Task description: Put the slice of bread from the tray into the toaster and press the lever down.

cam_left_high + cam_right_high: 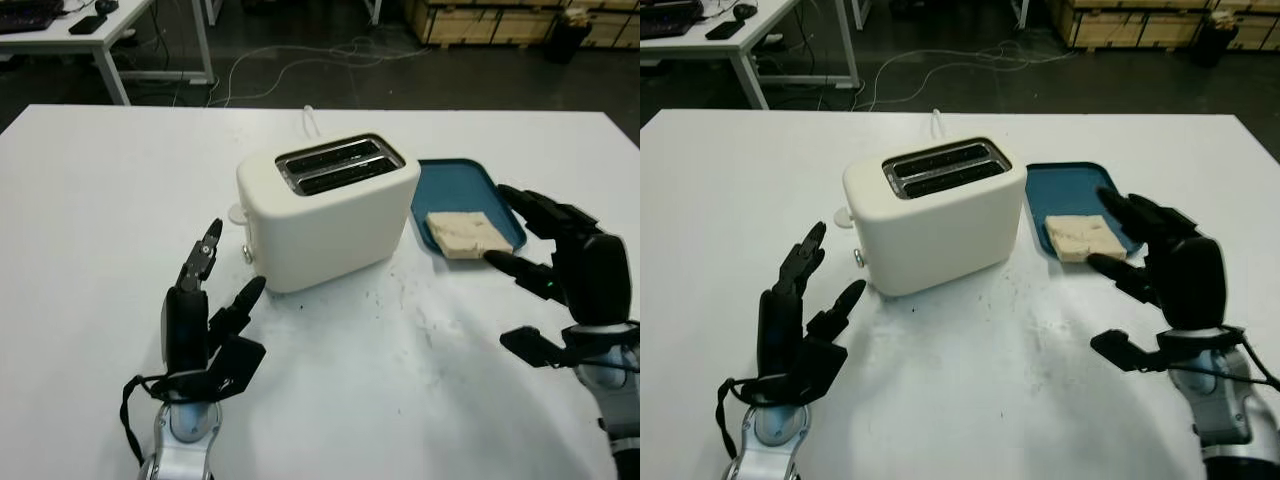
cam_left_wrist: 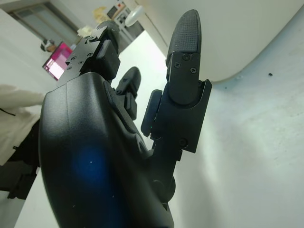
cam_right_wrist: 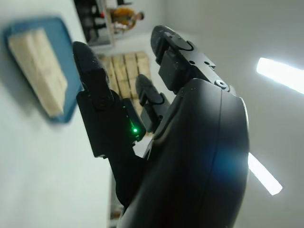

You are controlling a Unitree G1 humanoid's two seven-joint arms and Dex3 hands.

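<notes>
A cream two-slot toaster [image 1: 325, 210] stands mid-table, its small lever knob [image 1: 247, 254] on the left end. To its right a blue tray [image 1: 462, 190] carries one slice of bread [image 1: 465, 234]. My right hand [image 1: 545, 265] is open just right of the tray's near corner, its fingertips close to the bread but apart from it. My left hand [image 1: 212, 300] is open in front of the toaster's left end, a little short of the lever. The bread [image 3: 38, 66] on its tray [image 3: 61, 116] appears beyond the right fingers [image 3: 92, 71].
The white table [image 1: 100, 200] stretches wide to the left and front. A white cord [image 1: 312, 120] runs off behind the toaster. Beyond the table's far edge are a desk [image 1: 110, 30], floor cables and wooden crates [image 1: 500, 20].
</notes>
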